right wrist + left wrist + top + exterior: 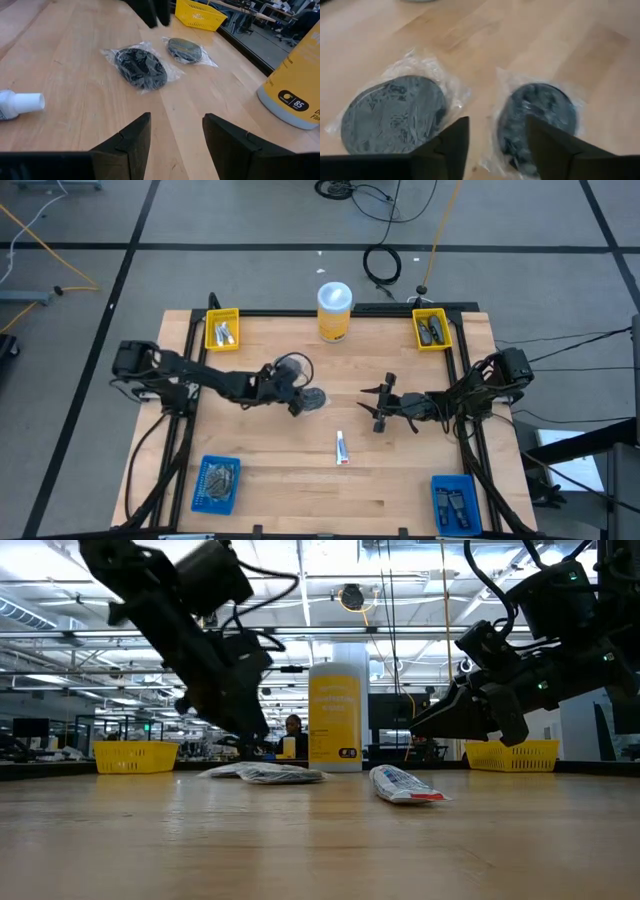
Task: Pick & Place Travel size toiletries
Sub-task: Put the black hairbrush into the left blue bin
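Note:
Two dark round discs in clear wrappers lie flat on the wood, one at mid-table (314, 399) and one farther back (294, 366). In the left wrist view they show as the nearer disc (540, 117) and the other disc (390, 117). My left gripper (303, 402) (495, 137) is open and low over the nearer disc's wrapper edge; whether it touches the wrapper I cannot tell. A small white tube with a red end (341, 448) (405, 785) lies on its side toward the near edge. My right gripper (378, 406) (172, 135) hangs open above the table, right of the discs.
A big yellow canister with a white lid (334, 311) (295, 85) stands at the far edge. Yellow bins (222, 329) (432, 329) sit at the far corners and blue bins (216, 483) (455, 502) at the near corners, all holding small items. Bare wood lies around the tube.

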### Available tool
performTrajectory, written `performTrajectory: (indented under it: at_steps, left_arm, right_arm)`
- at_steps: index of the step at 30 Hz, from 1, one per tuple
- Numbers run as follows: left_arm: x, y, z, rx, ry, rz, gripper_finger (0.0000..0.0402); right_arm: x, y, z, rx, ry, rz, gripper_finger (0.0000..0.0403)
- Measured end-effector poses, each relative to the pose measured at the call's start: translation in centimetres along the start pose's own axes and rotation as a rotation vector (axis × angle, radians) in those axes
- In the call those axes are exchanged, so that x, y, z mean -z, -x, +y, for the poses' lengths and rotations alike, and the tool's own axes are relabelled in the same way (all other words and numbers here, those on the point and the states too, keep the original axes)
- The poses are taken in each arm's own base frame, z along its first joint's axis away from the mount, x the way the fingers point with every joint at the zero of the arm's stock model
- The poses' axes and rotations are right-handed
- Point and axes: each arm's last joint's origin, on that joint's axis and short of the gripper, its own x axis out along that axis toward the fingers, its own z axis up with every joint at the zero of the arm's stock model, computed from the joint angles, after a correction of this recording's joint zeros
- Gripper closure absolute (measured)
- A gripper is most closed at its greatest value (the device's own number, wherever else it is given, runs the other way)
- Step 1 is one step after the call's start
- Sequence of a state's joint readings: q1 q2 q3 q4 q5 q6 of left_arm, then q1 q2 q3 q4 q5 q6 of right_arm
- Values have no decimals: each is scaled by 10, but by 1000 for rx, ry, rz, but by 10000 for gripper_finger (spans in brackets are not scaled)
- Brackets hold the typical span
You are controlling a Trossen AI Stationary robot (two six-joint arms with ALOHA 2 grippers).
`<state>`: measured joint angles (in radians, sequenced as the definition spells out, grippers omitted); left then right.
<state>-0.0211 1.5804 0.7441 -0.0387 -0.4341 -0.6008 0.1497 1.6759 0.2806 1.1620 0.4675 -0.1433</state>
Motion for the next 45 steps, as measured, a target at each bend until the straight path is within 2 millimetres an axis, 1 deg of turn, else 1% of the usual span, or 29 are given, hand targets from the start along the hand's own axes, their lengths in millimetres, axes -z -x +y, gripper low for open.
performTrajectory:
  at_steps: [3,6,9,11,13,16,19,23,24,25,27,31,34,37,40,42,45]
  left_arm:
    - [4,-13,4,-6,52,41,174]
    - [11,-25,7,-9,100,95,152]
    - [18,-34,7,-30,122,118,149]
    - [19,-38,5,-6,126,114,158]
    - [18,-42,1,55,122,115,177]
    - [18,-42,-6,152,99,116,222]
    - [18,-41,-10,195,68,115,281]
    - [18,-39,-14,214,13,97,372]
    - [18,-39,-14,217,-3,93,386]
    - [18,-38,-15,221,-16,87,392]
    - [15,-35,-15,224,-37,68,389]
    - [1,-18,-17,256,-77,-4,398]
    - [-9,5,-24,327,-156,-73,396]
    - [-13,33,-31,422,-246,-99,400]
    - [-9,63,-38,535,-332,-85,398]
    - [-2,84,-42,619,-377,-48,399]
    - [12,114,-43,708,-323,86,399]
  right_arm:
    - [0,0,0,0,0,0,232]
    - [0,0,0,0,0,0,232]
    - [0,0,0,-1,1,3,232]
    - [0,0,0,0,1,3,232]
    - [0,0,0,-1,1,3,232]
    - [0,0,0,0,1,3,232]
    - [0,0,0,-1,2,4,232]
    - [1,0,0,-1,2,6,232]
    - [1,0,0,-1,3,6,232]
    - [1,0,0,-1,2,6,232]
    - [1,0,0,-1,3,6,232]
    - [1,0,0,0,3,6,232]
    - [1,0,0,-1,3,6,232]
    - [1,0,0,-1,3,7,232]
    - [1,0,0,-2,5,12,232]
    - [1,0,0,-2,6,14,232]
    - [1,0,0,-1,6,14,232]
